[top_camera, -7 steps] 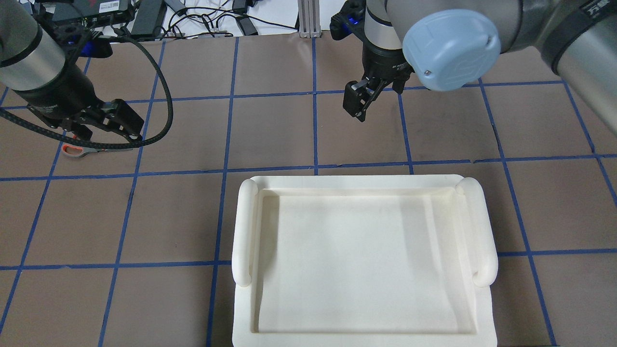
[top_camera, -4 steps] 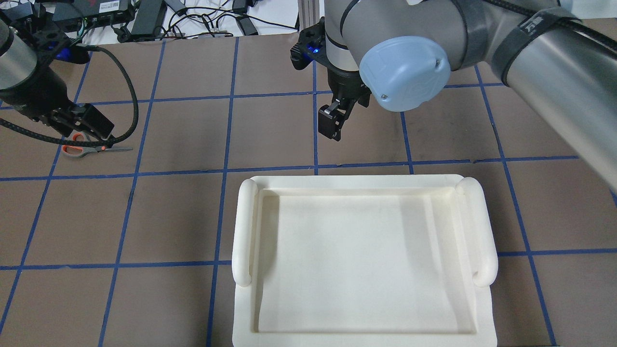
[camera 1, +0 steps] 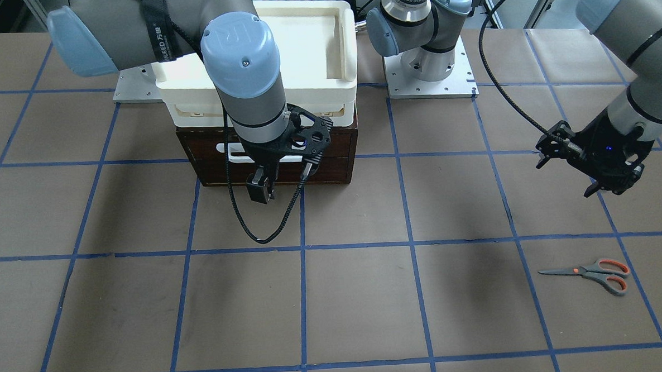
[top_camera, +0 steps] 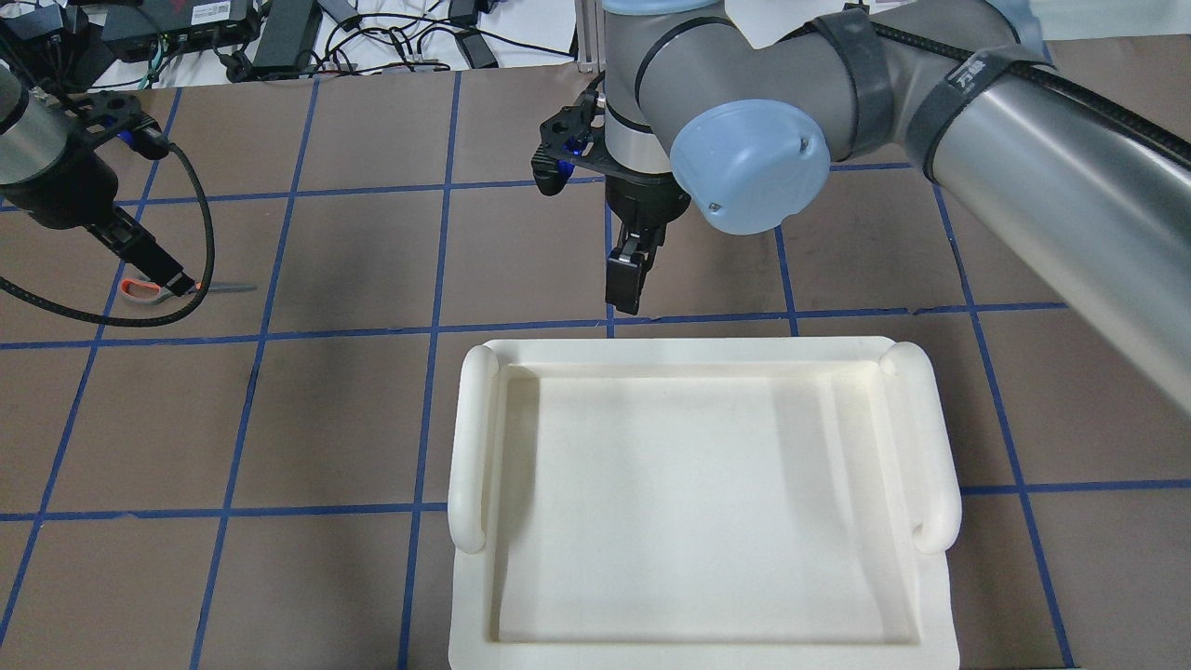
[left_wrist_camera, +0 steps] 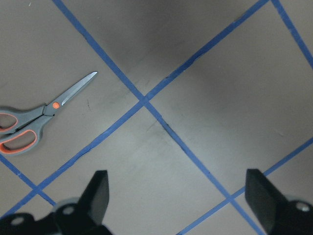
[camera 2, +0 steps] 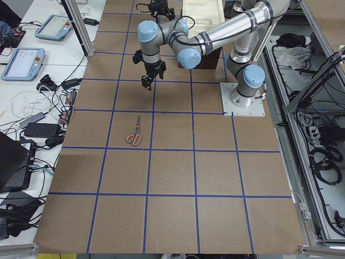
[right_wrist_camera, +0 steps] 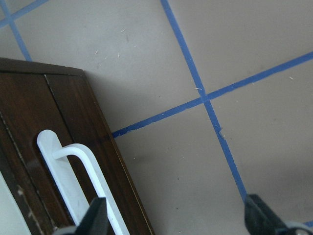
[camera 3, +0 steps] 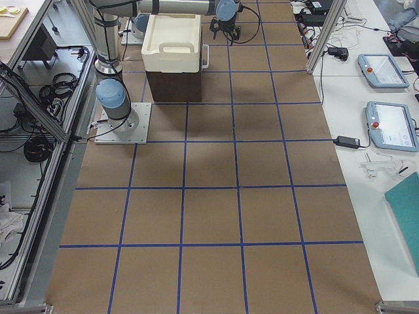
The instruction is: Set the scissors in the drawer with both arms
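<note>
Brown taped tabletop (camera 1: 358, 296) | scissors (camera 1: 586, 272) flat | both jaws spread | strap (camera 1: 159, 31) perhaps "UNEED"

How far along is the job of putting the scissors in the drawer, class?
Done: nothing; the drawer is shut, the scissors lie on the table. In hand: the open right gripper hangs by the handle, the open left gripper hovers near the scissors. Left: open drawer, grasp scissors, put them in.
</note>
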`<state>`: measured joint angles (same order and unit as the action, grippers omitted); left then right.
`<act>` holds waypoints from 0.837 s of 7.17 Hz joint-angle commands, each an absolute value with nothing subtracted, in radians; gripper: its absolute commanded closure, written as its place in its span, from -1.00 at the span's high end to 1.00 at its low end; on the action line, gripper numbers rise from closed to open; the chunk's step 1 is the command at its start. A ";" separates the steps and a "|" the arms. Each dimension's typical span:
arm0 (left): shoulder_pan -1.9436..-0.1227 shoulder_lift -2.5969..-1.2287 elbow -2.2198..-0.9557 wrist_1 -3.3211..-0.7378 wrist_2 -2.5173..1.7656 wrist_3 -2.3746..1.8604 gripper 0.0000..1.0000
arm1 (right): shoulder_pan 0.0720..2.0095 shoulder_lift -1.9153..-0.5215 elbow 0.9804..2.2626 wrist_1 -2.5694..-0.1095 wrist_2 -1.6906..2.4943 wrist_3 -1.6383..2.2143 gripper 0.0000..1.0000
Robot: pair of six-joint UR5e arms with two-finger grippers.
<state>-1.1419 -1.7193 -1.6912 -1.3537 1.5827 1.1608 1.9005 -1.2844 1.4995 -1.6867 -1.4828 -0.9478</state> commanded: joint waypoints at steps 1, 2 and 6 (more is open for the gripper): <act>-1.097 -1.823 -1.684 -1.226 1.583 1.488 1.00 | 1.896 -1.282 1.505 -1.657 -1.479 -1.090 1.00; -1.086 -1.865 -1.684 -1.162 1.586 1.637 1.00 | 1.894 -1.279 1.508 -1.654 -1.477 -1.115 1.00; -1.011 -2.021 -1.669 -0.970 1.585 1.910 1.00 | 1.893 -1.203 1.506 -1.568 -1.485 -1.363 1.00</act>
<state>-1.0218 -1.9720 -1.6756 -1.0461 1.5844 1.7951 1.8930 -1.2221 1.5087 -1.5932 -1.4811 -1.3229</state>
